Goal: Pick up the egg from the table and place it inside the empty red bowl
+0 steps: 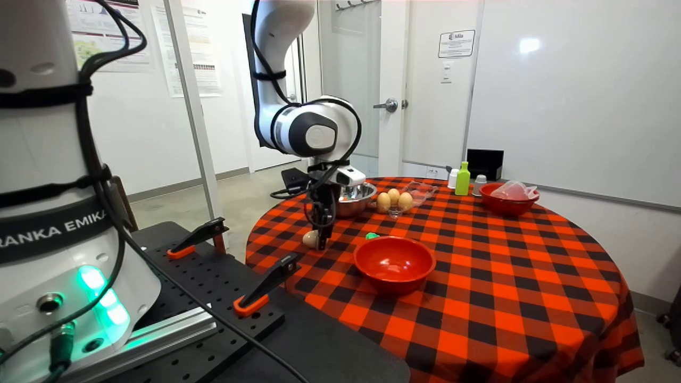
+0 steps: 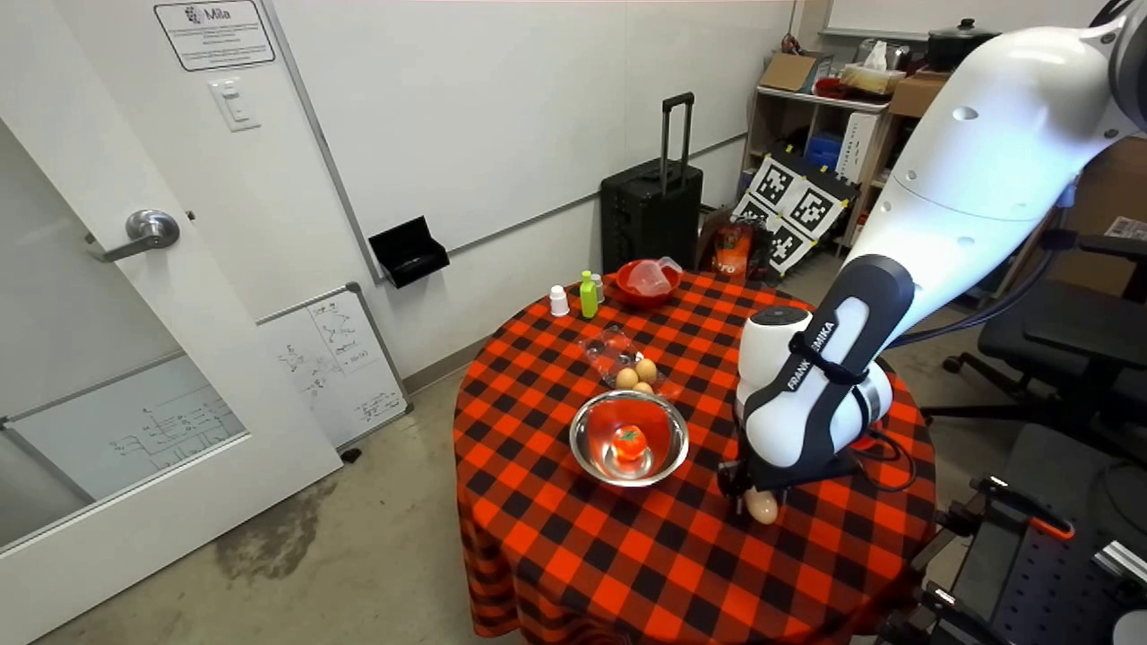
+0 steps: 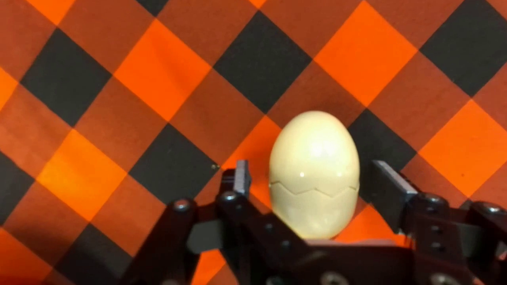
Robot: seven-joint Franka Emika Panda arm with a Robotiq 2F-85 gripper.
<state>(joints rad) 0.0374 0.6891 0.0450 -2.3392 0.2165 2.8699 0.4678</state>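
Note:
The egg (image 3: 315, 158) is pale beige and smooth, with a zigzag line round its middle. It lies on the checkered table (image 1: 511, 287) and also shows in both exterior views (image 1: 310, 239) (image 2: 763, 509). My gripper (image 3: 317, 180) is open around the egg, one finger on each side. In the wrist view gaps show between the egg and both fingers. The gripper (image 1: 321, 242) points down, low over the cloth. The red bowl (image 1: 395, 263) stands upright and empty near the egg. In an exterior view the arm hides nearly all of the bowl.
A metal bowl (image 2: 582, 457) holding a tomato (image 2: 629, 442) stands close to the gripper. Several eggs (image 1: 393, 199) in a clear carton (image 1: 423, 190) lie behind. A green item (image 1: 372, 235) is beside the red bowl. Bottles (image 1: 462, 181) and a darker red bowl (image 1: 508, 206) stand far off.

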